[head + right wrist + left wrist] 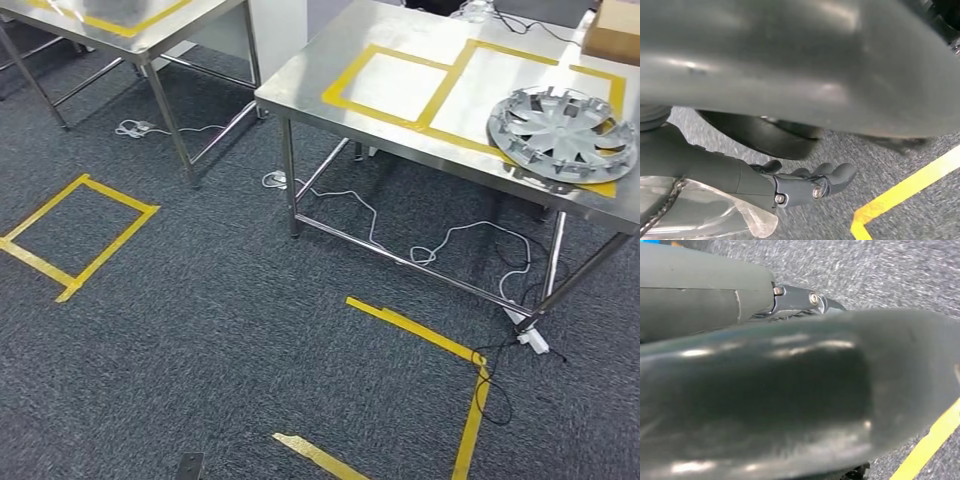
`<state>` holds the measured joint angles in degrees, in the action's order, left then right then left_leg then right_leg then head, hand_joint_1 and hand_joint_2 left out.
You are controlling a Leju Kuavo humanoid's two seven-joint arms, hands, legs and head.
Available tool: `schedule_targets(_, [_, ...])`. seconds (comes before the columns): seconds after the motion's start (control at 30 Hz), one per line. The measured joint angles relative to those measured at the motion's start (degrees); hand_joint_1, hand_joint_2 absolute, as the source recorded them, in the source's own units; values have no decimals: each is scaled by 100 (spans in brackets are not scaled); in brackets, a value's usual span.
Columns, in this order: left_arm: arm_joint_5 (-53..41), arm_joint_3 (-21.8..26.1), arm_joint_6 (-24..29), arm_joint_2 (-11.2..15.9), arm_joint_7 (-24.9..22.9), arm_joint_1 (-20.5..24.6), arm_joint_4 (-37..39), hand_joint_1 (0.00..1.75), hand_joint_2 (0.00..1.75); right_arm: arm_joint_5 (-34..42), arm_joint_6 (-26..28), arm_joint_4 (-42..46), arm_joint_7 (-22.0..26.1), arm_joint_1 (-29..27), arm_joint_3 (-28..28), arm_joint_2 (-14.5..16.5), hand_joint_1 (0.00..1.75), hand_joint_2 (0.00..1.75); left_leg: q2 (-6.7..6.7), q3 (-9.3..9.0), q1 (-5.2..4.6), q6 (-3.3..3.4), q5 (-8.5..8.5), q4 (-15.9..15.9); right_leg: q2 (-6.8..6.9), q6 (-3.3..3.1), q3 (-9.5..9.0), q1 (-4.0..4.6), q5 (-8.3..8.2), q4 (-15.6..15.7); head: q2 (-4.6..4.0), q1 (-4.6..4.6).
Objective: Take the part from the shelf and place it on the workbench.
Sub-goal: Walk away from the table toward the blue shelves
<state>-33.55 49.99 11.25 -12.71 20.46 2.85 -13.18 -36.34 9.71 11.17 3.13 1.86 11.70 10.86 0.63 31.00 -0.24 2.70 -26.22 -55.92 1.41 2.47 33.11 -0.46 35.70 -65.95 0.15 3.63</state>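
Grey carpet [226, 330] fills the head view, crossed with yellow tape [83, 235] squares, and up at the right stands the steel workbench [317, 85]. On it, at the right edge of the frame, there's the part [562, 132]: a silver wheel cover, lying flat, ribbed spokes up. It's round, so no long axis to call and no way it points; its near rim overlaps the yellow tape outline [445, 90] marked on the bench top. No writing or brand readable on it from here. Above it, upper right corner, a brown box [615, 30] sits on the bench.

Under the bench, white cables [423, 250] trail across the carpet to a power strip [532, 338] by the right leg. A second steel table [151, 40] stands upper left, with more yellow tape on its top.

Down to the wrists. In the right wrist view the right hand [806, 182] hangs over the carpet, dark fingers [840, 172] gently curled and apart, nothing in them, a yellow tape corner on the floor beyond. In the left wrist view just a sliver of the left hand [798, 300] shows behind a blurred dark shape, so I can't tell how its fingers lie.
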Motion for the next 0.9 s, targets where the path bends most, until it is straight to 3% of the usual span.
schedule_targets(0.03, [0,0,-3,-2,0,4,0,0,0,-1,-6,-4,0,-7,-7,-2,0,0,-77,16,-4,14,11,-4,-83,8,206,-5,142,-407,0,-4])
schedule_targets(0.07, [0,0,-7,-3,0,2,0,0,0,-1,-16,-8,-1,-16,-15,-3,0,0,-157,24,-6,18,15,-7,-116,11,342,-6,172,-656,0,-2])
schedule_targets(0.1, [0,0,-14,-3,0,0,0,0,0,-2,-29,-10,-1,-23,-21,-5,0,0,-240,25,-7,17,18,-14,-131,8,374,-6,77,-670,0,-3])
schedule_targets(0.17, [-1,0,-26,-4,0,-1,0,0,0,-5,-50,-11,-1,-24,-31,-6,0,0,-405,23,-6,6,16,-39,-226,-13,153,-16,-359,-89,0,-3])
schedule_targets(0.2, [-2,0,-30,-4,0,4,0,0,0,-9,-57,-13,-1,-22,-32,-6,0,0,-478,32,-10,-10,11,-60,-384,-31,-7,-30,-550,301,0,-4])
schedule_targets(0.23, [-2,0,-31,-5,0,14,0,0,0,-13,-63,-16,0,-19,-34,-6,0,0,-550,57,-15,-33,3,-94,-531,-46,-151,-53,-661,638,0,-3])
schedule_targets(0.3, [-3,0,-32,-5,1,32,0,0,0,-20,-78,-23,-1,-20,-36,-7,0,0,-681,131,-13,-103,14,-142,-703,-74,-277,-71,-685,907,0,7])
schedule_targets(0.37, [-3,1,-31,-3,1,30,0,0,0,-28,-91,-24,-2,-23,-41,-7,0,0,-767,194,4,-173,30,-171,-578,-117,-300,-73,-696,933,0,12])
schedule_targets(0.43, [-3,2,-30,-3,0,23,0,0,0,-36,-100,-25,1,-21,-48,-4,0,0,-550,301,1,-239,-122,-388,-411,-181,-309,-83,-713,955,0,46])
schedule_targets(0.5, [-2,2,-31,-3,0,33,0,0,0,-38,-101,-28,2,-27,-55,-4,0,0,-234,584,12,-306,-497,-1034,-219,-230,-313,-75,-705,961,0,87])
schedule_targets(0.57, [-3,2,-32,-2,0,37,0,0,0,-38,-102,-32,0,-38,-62,-7,0,0,-143,872,47,-353,-772,-1703,-15,-250,-314,-65,-691,957,0,90])
schedule_targets(0.6, [-3,2,-32,-2,0,30,0,0,0,-38,-104,-33,-1,-38,-64,-8,0,0,-129,896,62,-365,-758,-1790,76,-248,-316,-63,-684,955,0,90])
schedule_targets(0.63, [-4,2,-33,0,0,22,0,0,0,-38,-108,-33,-1,-33,-68,-8,0,0,-108,812,73,-370,-640,-1656,156,-242,-321,-62,-678,953,0,91])
schedule_targets(0.67, [-6,2,-33,2,0,15,0,0,0,-38,-114,-33,0,-24,-72,-8,0,0,-52,621,77,-363,-445,-1311,228,-229,-334,-62,-668,952,0,92])
schedule_targets(0.73, [-8,2,-36,4,0,22,0,0,0,-38,-125,-33,0,-13,-78,-7,0,0,208,215,45,-321,-167,-536,355,-185,-362,-45,-640,943,0,92])
schedule_targets(0.8, [-9,2,-40,3,0,35,0,0,0,-38,-129,-33,0,-8,-80,-6,0,0,364,68,-2,-261,-125,-208,469,-130,-378,-17,-617,933,0,82])
schedule_targets(0.87, [-9,2,-43,5,0,22,0,0,0,-38,-129,-32,1,4,-82,-6,0,0,262,96,-14,-192,-116,-195,566,-70,-392,-14,-601,936,0,75])
schedule_targets(0.9, [-9,2,-43,5,0,12,0,0,0,-38,-129,-32,4,10,-83,-6,0,0,201,99,-6,-155,-103,-182,512,-36,-383,-23,-561,912,0,71])
